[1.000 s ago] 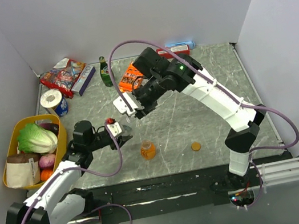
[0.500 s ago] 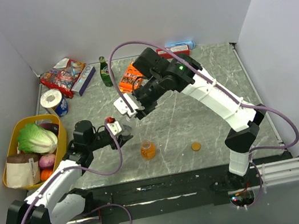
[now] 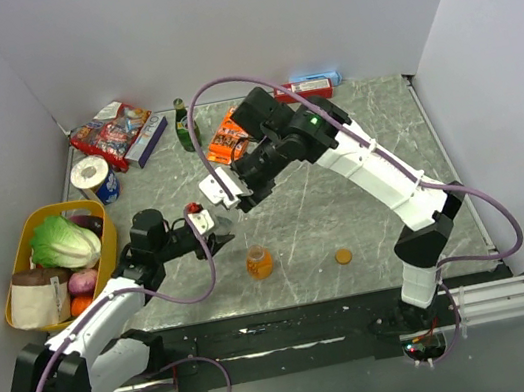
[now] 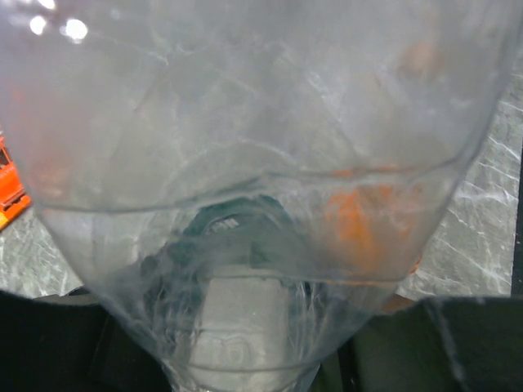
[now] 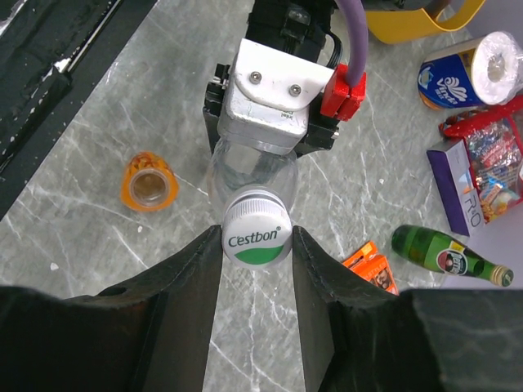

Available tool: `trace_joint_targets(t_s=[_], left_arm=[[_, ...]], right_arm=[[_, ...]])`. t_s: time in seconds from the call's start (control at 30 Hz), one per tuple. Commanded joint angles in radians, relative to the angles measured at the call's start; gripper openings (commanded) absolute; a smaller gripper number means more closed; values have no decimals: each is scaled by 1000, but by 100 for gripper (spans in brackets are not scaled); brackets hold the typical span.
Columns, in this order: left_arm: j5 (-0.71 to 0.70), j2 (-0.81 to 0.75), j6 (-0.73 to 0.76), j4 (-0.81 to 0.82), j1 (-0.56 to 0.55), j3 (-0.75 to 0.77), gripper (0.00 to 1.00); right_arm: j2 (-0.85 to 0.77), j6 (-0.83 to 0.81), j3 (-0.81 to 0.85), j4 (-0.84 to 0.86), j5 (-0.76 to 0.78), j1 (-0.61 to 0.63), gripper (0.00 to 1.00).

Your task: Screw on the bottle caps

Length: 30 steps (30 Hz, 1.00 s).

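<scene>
My left gripper is shut on the translucent grey-green bottle and holds it low over the table; the bottle fills the left wrist view. My right gripper is shut on the whitish cap with the green mark, which sits on that bottle's neck. In the top view the right gripper is just above the left one. The squat orange bottle stands open near the front, also in the right wrist view. The orange-brown cap lies on the table to its right.
A yellow basket with cabbage and other food stands at the left. Snack packets, a paper roll, a tall green glass bottle and an orange packet lie at the back.
My right gripper has stayed in place with the cap on the bottle. The left gripper still holds the bottle in nearly the same place.
</scene>
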Motion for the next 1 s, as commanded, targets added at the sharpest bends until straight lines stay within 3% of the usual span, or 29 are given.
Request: trace_joint_targets(t_s=[0.0, 0.37, 0.5, 0.67, 0.97], left_arm=[[5, -12, -25, 102, -4, 21, 1], [-99, -27, -31, 225, -6, -1, 1], [-153, -30, -80, 268, -9, 6, 1], [-294, -29, -106, 332, -44, -16, 1], [-454, -17, -124, 441, -102, -71, 1]], right_arm=[[-10, 43, 1, -70, -1, -1, 45], [93, 201, 85, -93, 68, -16, 45], [135, 349, 102, -84, 108, -15, 44], [179, 513, 151, -84, 143, -13, 42], [259, 662, 265, -134, 143, -15, 40]])
